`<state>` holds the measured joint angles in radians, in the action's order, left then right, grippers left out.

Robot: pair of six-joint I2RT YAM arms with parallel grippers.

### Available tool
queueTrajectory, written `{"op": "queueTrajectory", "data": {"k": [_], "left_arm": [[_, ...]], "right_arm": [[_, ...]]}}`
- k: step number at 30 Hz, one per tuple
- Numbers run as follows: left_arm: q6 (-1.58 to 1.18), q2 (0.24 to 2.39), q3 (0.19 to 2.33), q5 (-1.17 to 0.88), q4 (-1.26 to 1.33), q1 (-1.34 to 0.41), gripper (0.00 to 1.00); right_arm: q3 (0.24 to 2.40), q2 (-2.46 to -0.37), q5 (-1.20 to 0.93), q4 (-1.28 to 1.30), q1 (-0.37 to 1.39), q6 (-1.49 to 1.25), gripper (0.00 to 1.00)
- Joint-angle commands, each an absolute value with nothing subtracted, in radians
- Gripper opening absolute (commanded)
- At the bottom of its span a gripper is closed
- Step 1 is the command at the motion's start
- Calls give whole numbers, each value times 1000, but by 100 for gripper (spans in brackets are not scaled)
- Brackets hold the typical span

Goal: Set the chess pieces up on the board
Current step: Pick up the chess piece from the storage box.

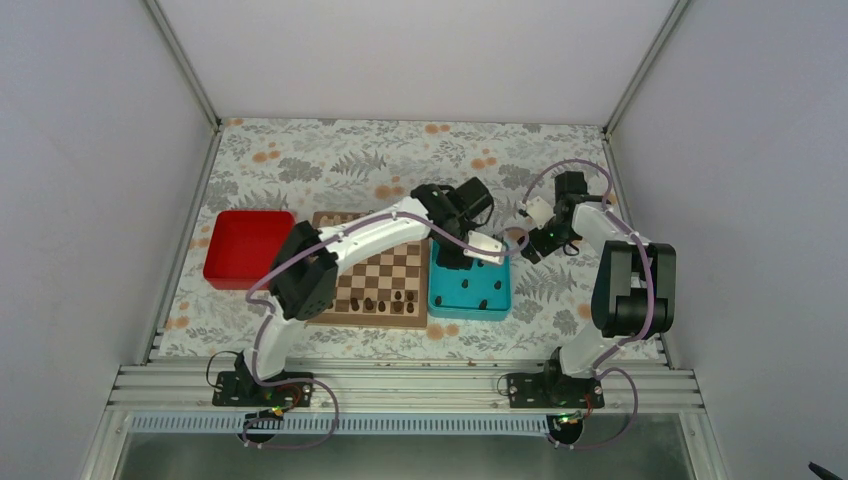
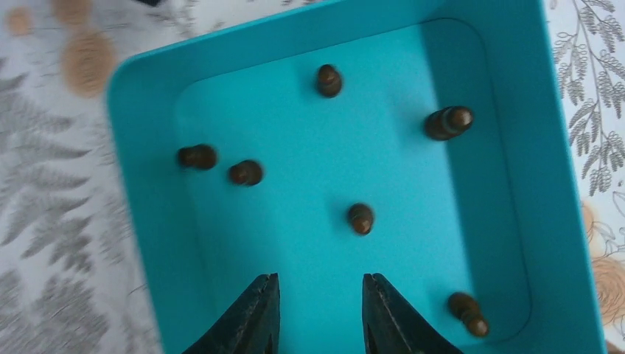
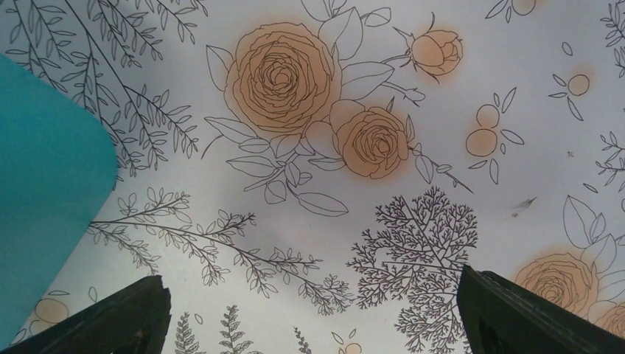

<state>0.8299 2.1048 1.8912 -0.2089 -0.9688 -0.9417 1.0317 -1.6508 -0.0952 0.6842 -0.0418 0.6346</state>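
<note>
Table [image 1: 350, 160]: covered with a floral cloth; a red tray, the board and a teal tray are set on it in a row from left to right.
Red tray [image 1: 245, 248]: placed near the table's left edge, just left of the board.
Board [image 1: 385, 270]: laid flat at the middle of the table, with the teal tray close beside its right edge; the left arm is stretched across its far right corner.
Teal tray [image 2: 147, 184]: 6 dark pieces [image 2: 360, 218] are seen scattered on its floor, all apart from one another; 2 of them lie close to 1 wall.
Pieces on board [image 1: 384, 304]: several dark ones are lined up along the board's near edge; their exact number cannot be told.
Left gripper [image 2: 320, 280]: held above the teal tray, toward its far left corner; the jaws are parted a little, only bare teal floor is seen between them, and nothing is clamped. 1 piece lies just ahead of the fingertips [image 2: 258, 310], untouched.
Right gripper [image 3: 311, 280]: held over the cloth just right of the teal tray's far right corner; the jaws are spread wide and nothing is gripped.
</note>
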Motion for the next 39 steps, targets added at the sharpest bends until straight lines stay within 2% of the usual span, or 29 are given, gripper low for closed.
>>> {"op": "queueTrajectory", "data": {"k": [1,17,39], "left_arm": [[862,2162,1923,-272,-998,-981,29],[888,2278,1926,-193,-964,-1001,29],[900,2289,1883,-163,-937,-1006,29]], "right_arm": [[1027,-1657,-110,675,-52,643,100],[1025,-1658,-115,676,-47,647,100],[1024,-1655,-113,677,-44,646,100]]}}
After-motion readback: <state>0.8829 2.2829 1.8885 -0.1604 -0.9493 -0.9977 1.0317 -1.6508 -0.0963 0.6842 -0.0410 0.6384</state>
